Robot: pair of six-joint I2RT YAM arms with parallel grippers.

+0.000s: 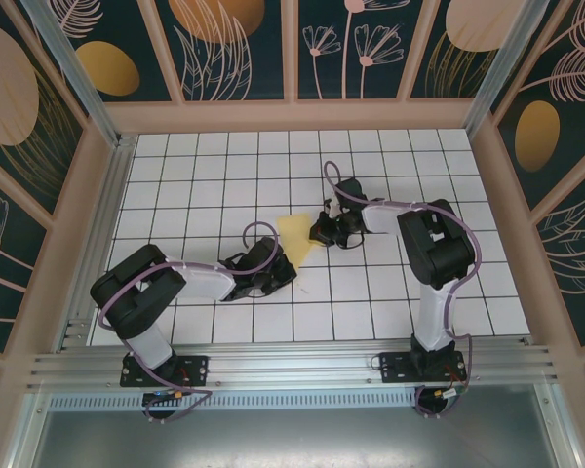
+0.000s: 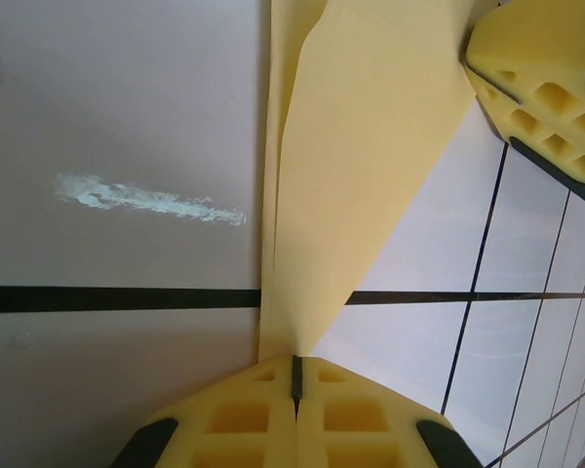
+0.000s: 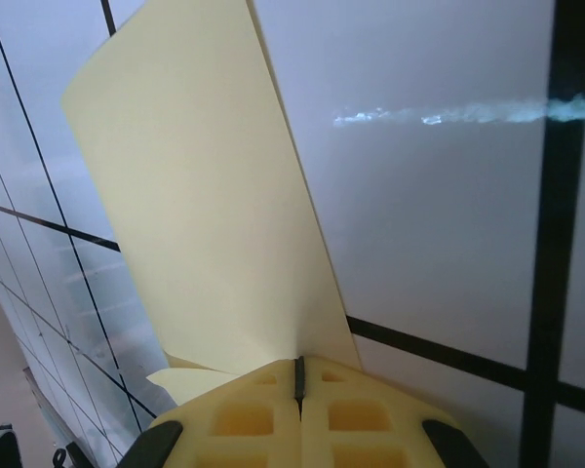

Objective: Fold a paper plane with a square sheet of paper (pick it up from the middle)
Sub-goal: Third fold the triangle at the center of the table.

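Overhead, the pale-yellow paper [image 1: 297,237] shows as a small wedge between the two claws. Its ends vanish under them, so its folds are hard to read from there.

The left claw [image 1: 285,269] is clenched on the paper. In its own wrist camera, the two yellow foam fingers [image 2: 244,419] press flat together, and a pinched corner of the paper comes out right at their tips. From that pinch the paper fans away ahead of the claw in at least two layers. Its far edge is cut off by the top of the picture.

Ahead and to the right, a foam finger [image 2: 541,88] of the right claw [image 1: 324,232] meets the paper's other end, itself cropped by the corner.

The right claw is likewise clamped on the paper. In its wrist camera its pads [image 3: 361,419] are closed, and the paper rises from their tips as a broad leaning panel. A small flap pokes out left of the pads, mostly hidden behind them.

Whether any paper edge touches the tiled table [image 1: 224,166] cannot be told. A blurred whitish smear [image 2: 146,198] lies on the tile left of the paper.
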